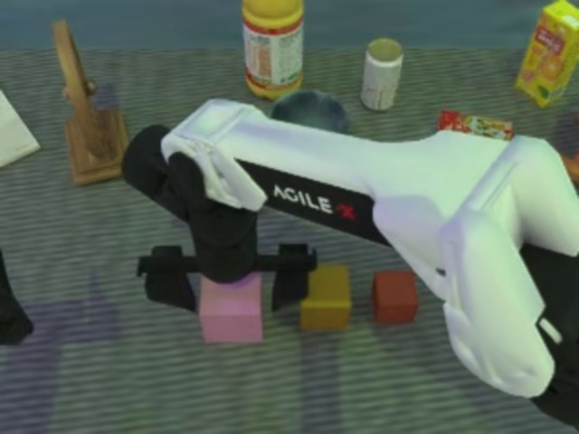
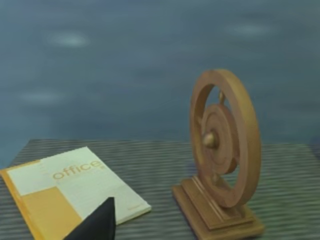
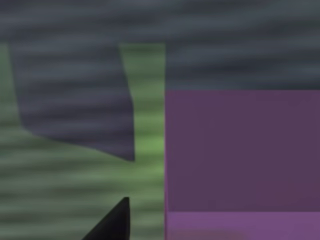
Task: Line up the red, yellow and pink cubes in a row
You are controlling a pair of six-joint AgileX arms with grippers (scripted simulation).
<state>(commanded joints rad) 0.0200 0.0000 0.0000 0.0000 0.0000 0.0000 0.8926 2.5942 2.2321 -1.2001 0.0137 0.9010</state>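
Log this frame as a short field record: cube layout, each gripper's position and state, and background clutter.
cubes: large light pink matte cube, mustard-yellow matte cube and small orange-red matte cube sit in a row, left to right, apart
right gripper: directly over the pink cube, fingers spread wider than the cube, open
left gripper: parked at table's left edge
clutter: wooden ring ornament, office booklet, yellow juice carton

— Where does the top view sit?
— Above the tabletop, looking down and slightly toward its far edge.
— And the left wrist view?
— Low, facing level across at the wooden ring stand, which the top view shares.
— The right wrist one?
— Very near, looking down on the pink cube, also seen from above.
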